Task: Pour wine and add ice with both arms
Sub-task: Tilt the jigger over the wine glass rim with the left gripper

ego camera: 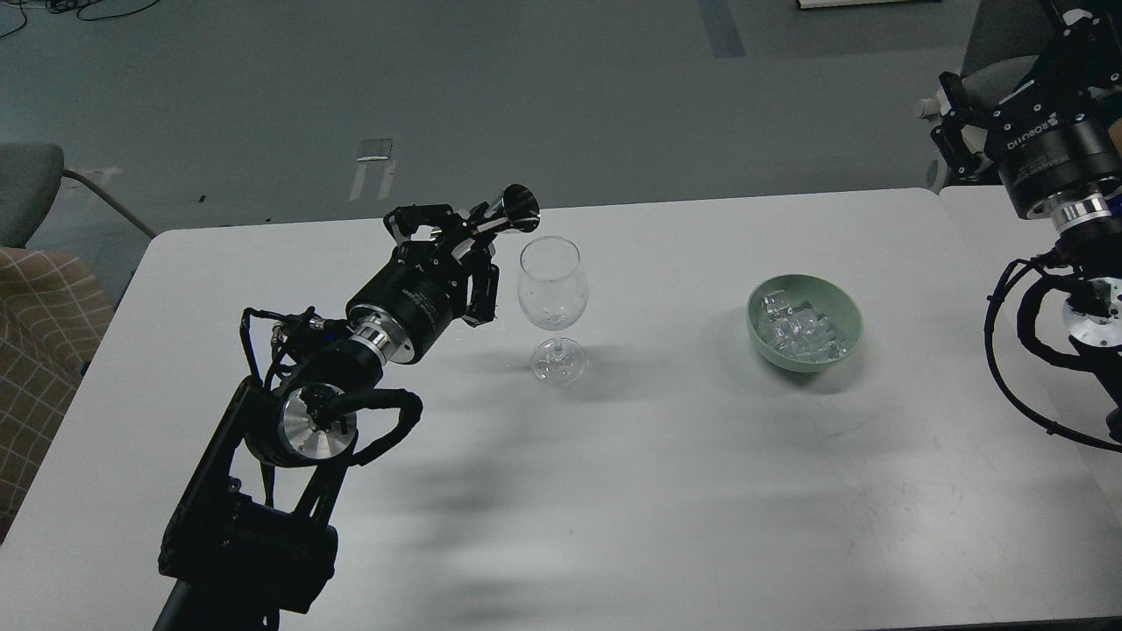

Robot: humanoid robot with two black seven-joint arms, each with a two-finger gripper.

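Left claw [473, 230], upper left of centre: clamped on a small dark shiny cup [515, 209], tipped sideways, mouth just above and left of the glass [551, 305] rim. Glass looks empty. Judgement: pour step; hold the mouth over the rim, tilt slowly, don't knock the stem. Ice [802, 331]: clear cubes heaped in the green bowl [843, 308], centre right on the desk [666, 491]. Right claw [951, 123], upper right edge: fingers wide open, empty.
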